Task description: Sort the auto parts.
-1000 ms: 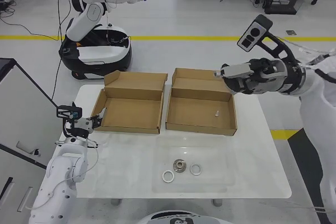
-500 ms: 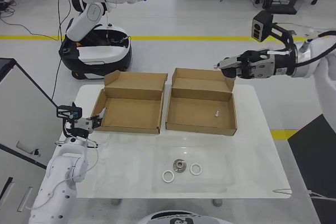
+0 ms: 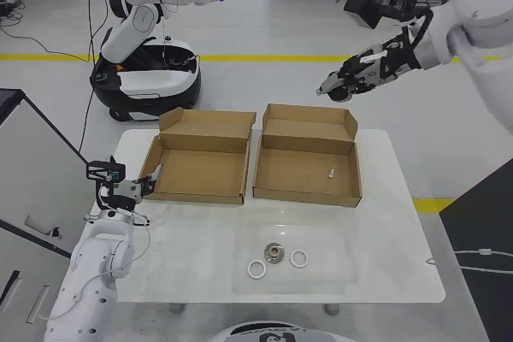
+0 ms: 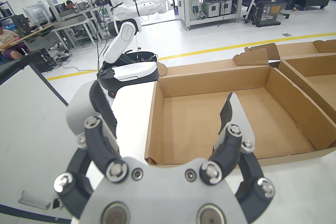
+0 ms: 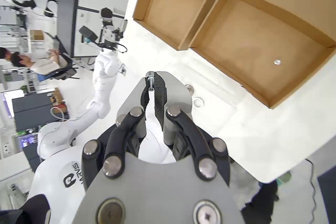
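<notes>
Right tool [image 5: 153, 81] gripping a small threaded bolt [image 5: 150, 76] above the white surface [image 5: 249, 130].

The tool's ribbed pads [image 5: 159, 93] are closed on the bolt at their very tips, with its threaded end poking out past them. Below, two open cardboard boxes sit side by side with a narrow gap between their walls. One box [image 5: 249, 25] has a small metal nut [image 5: 277, 61] on its floor, and the second box [image 5: 170, 12] is its neighbour. Near the boxes lies a white ring [image 5: 197, 102], and just beside it is a round metal part [image 5: 189, 88], partly hidden behind the tool.
</notes>
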Robot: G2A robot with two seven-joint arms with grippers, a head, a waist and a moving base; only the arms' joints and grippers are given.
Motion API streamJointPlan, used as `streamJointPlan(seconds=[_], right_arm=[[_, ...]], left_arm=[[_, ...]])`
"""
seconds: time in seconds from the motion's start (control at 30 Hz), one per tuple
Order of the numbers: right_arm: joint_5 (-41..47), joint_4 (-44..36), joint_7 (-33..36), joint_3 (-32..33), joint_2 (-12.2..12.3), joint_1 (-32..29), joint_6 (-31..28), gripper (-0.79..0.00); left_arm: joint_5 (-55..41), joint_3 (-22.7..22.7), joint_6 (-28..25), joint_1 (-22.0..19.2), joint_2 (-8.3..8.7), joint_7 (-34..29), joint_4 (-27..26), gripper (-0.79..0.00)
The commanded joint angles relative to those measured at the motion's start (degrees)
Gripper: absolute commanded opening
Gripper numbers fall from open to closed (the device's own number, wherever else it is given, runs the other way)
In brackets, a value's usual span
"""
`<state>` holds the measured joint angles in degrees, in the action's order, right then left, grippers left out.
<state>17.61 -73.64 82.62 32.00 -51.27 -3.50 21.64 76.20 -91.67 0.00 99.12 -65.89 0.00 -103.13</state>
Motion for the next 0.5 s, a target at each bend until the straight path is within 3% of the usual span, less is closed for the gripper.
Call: streamJointPlan(seconds=[0.0, 0.13, 0.47], right_arm=[[-1.1, 1.9, 0.9, -3.8, -1.4, 2.1, -0.9, -0.785], [-4.9, 5.0, 2.1, -10.5, -4.4, 5.1, -2.0, -0.785], [-10.4, 9.5, 2.8, -20.1, -10.2, 4.5, -2.8, -0.785]], left_arm=[[0.0, 0.0, 0.0, 0.0, 0.0, 0.0, 0.0, 0.0], [0.0, 0.0, 0.0, 0.0, 0.0, 0.0, 0.0, 0.0], [0.0, 0.0, 0.0, 0.0, 0.0, 0.0, 0.0, 0.0]])
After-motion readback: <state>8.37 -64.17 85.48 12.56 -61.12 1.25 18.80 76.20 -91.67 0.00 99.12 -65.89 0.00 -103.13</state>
